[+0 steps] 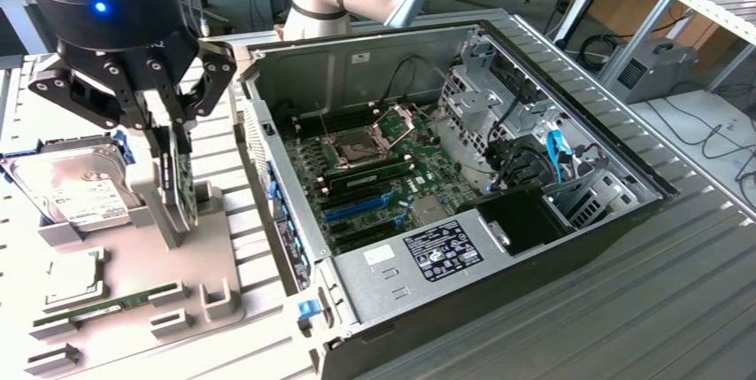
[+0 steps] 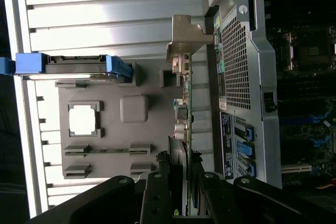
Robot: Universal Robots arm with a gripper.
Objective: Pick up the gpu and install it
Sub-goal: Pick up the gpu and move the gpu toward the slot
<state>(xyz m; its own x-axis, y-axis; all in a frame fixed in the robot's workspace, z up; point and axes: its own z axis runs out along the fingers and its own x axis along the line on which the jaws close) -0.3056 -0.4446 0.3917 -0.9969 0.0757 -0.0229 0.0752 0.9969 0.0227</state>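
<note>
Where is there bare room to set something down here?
The ribbed table beyond the computer case, on the exterior view's right, is bare. The grey holder is crowded: hard drive, memory stick, and the gpu upright in the gripper.

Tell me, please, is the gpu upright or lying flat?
Upright: the gpu stands on edge in the grey holder; the wrist view shows it edge-on.

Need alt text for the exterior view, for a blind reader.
The gripper has its fingers closed on the gpu, which stands on edge in a grey parts holder on the exterior view's left. An open PC case with its motherboard exposed lies to the right.
</note>
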